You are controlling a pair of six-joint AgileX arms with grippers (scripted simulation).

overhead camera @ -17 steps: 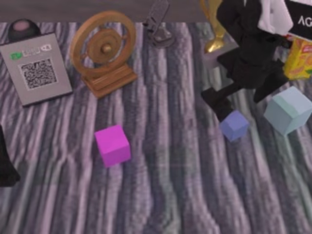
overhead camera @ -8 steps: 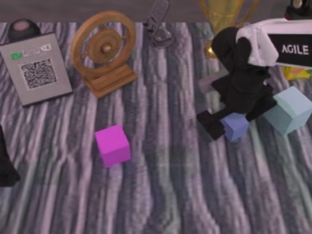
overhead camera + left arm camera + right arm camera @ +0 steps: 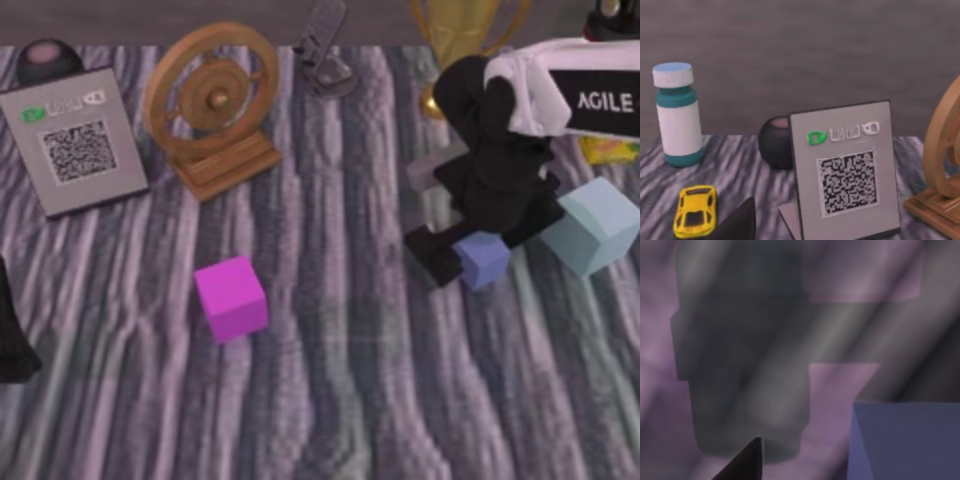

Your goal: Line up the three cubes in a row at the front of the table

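Note:
The small periwinkle-blue cube (image 3: 485, 260) sits right of centre on the table (image 3: 350, 390). My right gripper (image 3: 480, 248) is lowered over it and open, one black finger (image 3: 432, 257) on its left and the other on its right. In the right wrist view that cube (image 3: 905, 440) lies apart from the one fingertip (image 3: 747, 462) that shows. The magenta cube (image 3: 232, 298) rests alone left of centre. Just right of the gripper stands the large pale blue-grey cube (image 3: 597, 225). My left gripper (image 3: 10, 345) stays parked at the left edge, open with nothing in it.
Along the back stand a QR sign (image 3: 75, 140), a wooden wheel (image 3: 212, 105), a dark stand (image 3: 325, 45) and a gold trophy (image 3: 455, 30). A yellow carton (image 3: 610, 150) peeks from behind my right arm. A bottle (image 3: 676, 115) and a toy car (image 3: 695, 210) appear in the left wrist view.
My right arm came down and forward, so the gripper went from behind the periwinkle-blue cube to straddling it. Over the last half second it has hardly moved. No cube has shifted.

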